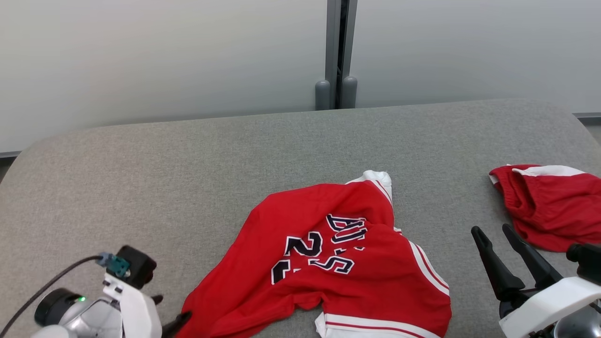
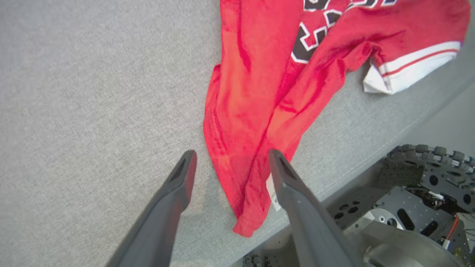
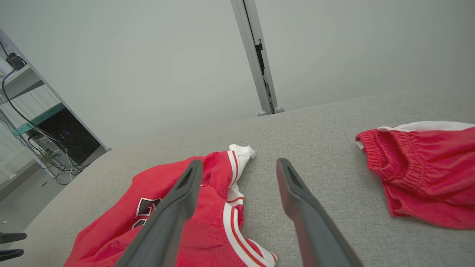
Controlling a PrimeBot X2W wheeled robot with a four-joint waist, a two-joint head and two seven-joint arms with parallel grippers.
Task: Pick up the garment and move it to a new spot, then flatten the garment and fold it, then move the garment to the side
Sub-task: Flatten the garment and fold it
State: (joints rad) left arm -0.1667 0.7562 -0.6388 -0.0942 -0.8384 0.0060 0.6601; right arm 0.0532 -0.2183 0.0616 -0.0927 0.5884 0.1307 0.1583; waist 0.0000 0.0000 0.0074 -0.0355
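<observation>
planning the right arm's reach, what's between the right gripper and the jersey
Bare grey surface lies between right gripper and jersey, in the head view.

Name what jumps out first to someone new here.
A crumpled red jersey with dark numbers sprawls on the grey table, near its front edge. A second red garment lies bunched at the right edge. The left pincer stands open at the jersey's near corner.

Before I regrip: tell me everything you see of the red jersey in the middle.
The red jersey looks like thin, light cloth, with white-and-red striped trim and dark, white-outlined lettering partly hidden by folds. It lies crumpled on the grey fabric surface, near its front edge. One narrow bunched corner, with a small white tag, lies between the open fingers of the left gripper, which does not clamp it.
</observation>
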